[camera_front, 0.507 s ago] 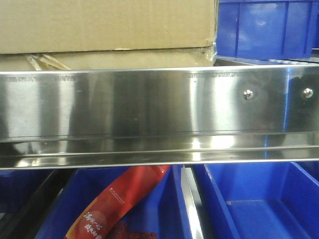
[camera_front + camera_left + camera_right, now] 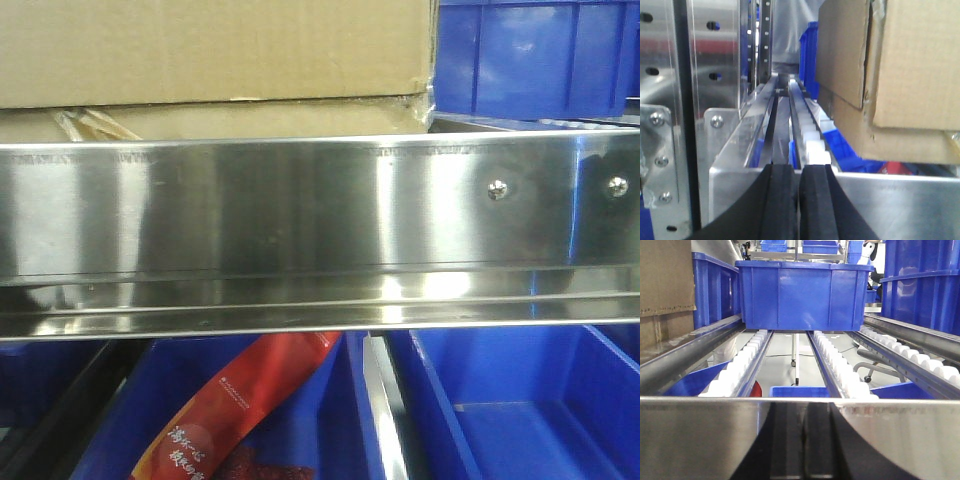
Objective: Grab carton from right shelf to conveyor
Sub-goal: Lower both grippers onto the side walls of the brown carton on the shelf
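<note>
The carton (image 2: pixel 210 50) is a plain brown cardboard box resting on the right shelf, just behind its mirror-like steel front rail (image 2: pixel 300 220). In the left wrist view the carton (image 2: pixel 900 65) fills the upper right. My left gripper (image 2: pixel 798 170) is shut and holds nothing, low at the rail and left of the box. In the right wrist view only the carton's edge (image 2: pixel 665 290) shows at far left. My right gripper (image 2: pixel 804 407) is shut with nothing in it, in front of the rail (image 2: pixel 700 435). The conveyor is out of view.
A blue bin (image 2: pixel 530 60) stands beside the carton on the shelf, and another blue bin (image 2: pixel 800 295) sits on the white roller tracks (image 2: pixel 840 365). Below the rail are more blue bins (image 2: pixel 520 400) and a red snack packet (image 2: pixel 240 410). An upright steel post (image 2: pixel 715 75) is at left.
</note>
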